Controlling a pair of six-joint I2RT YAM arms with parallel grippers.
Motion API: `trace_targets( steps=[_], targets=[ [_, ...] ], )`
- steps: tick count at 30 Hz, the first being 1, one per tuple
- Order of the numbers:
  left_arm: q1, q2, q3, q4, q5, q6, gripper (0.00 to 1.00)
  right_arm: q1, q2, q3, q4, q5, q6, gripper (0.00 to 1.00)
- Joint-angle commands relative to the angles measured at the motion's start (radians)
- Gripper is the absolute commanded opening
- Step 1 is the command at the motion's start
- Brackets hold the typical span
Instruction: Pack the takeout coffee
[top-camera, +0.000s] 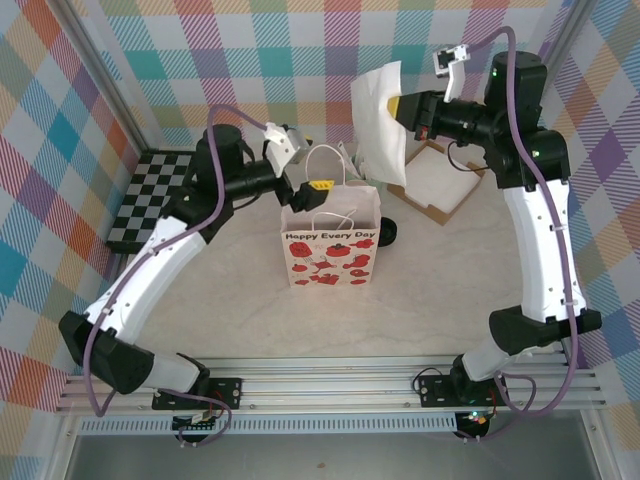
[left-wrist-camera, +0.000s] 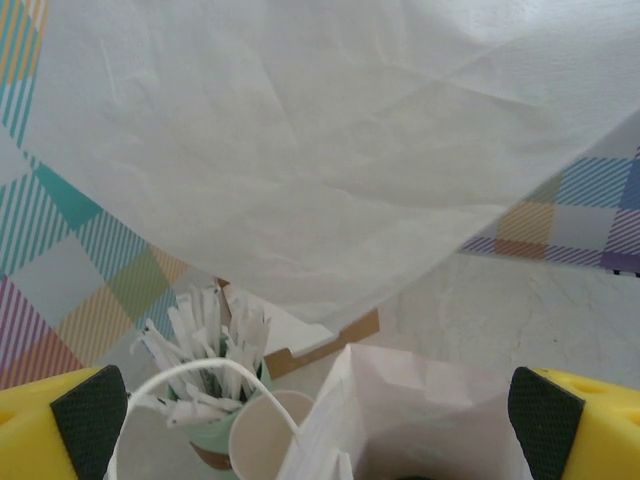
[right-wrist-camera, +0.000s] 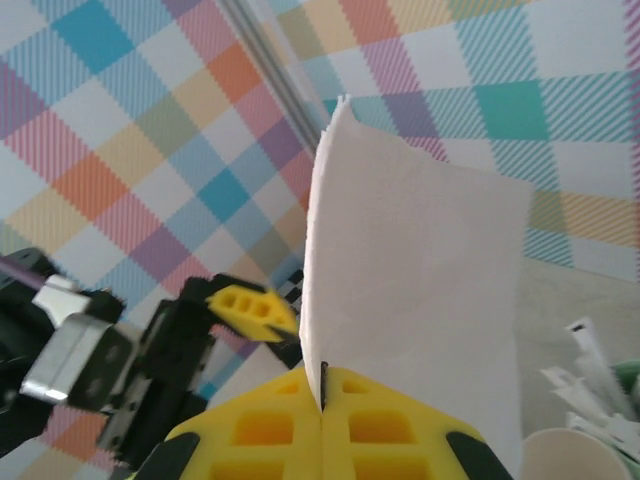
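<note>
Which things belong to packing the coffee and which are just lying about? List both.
Job in hand: red-and-white paper bag; white napkin, pinched in the right gripper; left gripper, open at the bag's mouth.
Lying about: checkered mat; cardboard tray; cup of white cutlery; cream paper cup.

The left arm (top-camera: 150, 270) and the right arm (top-camera: 540, 250) share one build: glossy white shells on the long links, bulky black housings at the joints. A purple cable (top-camera: 505, 30) trails along each arm down to the black bases (top-camera: 450, 385). Small green lights (top-camera: 497, 72) glow on the right arm. A grey-white camera block (top-camera: 452, 60) sits at each wrist. The left fingers (left-wrist-camera: 90, 420) are yellow with black pads; the right fingers (right-wrist-camera: 300, 425) are yellow too, moulded with square pockets.
</note>
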Motion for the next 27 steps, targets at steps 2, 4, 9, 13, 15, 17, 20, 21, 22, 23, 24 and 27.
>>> trace_targets(
  steps=[2,4,9,13,15,17,20,21,22,23,24,27],
  targets=[
    [-0.001,0.026,0.029,0.184,0.039,0.077,1.00,0.063,0.041,0.080,-0.093,-0.079,-0.023,0.00],
    [-0.001,0.047,0.044,0.212,0.046,0.088,1.00,0.086,0.053,0.097,-0.118,-0.075,-0.046,0.00],
    [-0.008,0.067,0.065,0.255,0.158,0.104,1.00,0.135,0.081,0.108,-0.122,-0.120,-0.078,0.00],
    [-0.018,0.081,0.088,0.242,0.210,0.132,1.00,0.170,0.123,0.159,-0.158,-0.181,-0.125,0.00],
    [-0.020,0.089,0.117,0.192,0.275,0.138,1.00,0.183,0.142,0.179,-0.168,-0.218,-0.148,0.00],
    [-0.025,0.093,0.139,0.109,0.319,0.178,1.00,0.187,0.150,0.181,-0.161,-0.234,-0.155,0.00],
    [-0.034,0.092,0.137,0.037,0.330,0.236,1.00,0.187,0.149,0.178,-0.156,-0.298,-0.210,0.00],
    [-0.033,0.093,0.140,0.020,0.343,0.243,1.00,0.188,0.150,0.178,-0.156,-0.331,-0.231,0.00],
    [-0.034,0.096,0.146,0.001,0.362,0.251,1.00,0.187,0.153,0.178,-0.159,-0.359,-0.255,0.00],
    [-0.035,0.100,0.155,-0.021,0.385,0.260,0.97,0.187,0.156,0.178,-0.163,-0.381,-0.278,0.00],
    [-0.035,0.103,0.163,-0.036,0.404,0.268,0.95,0.187,0.162,0.180,-0.166,-0.393,-0.287,0.00],
    [-0.035,0.106,0.169,-0.051,0.434,0.276,0.89,0.188,0.175,0.193,-0.192,-0.395,-0.327,0.00]
  ],
)
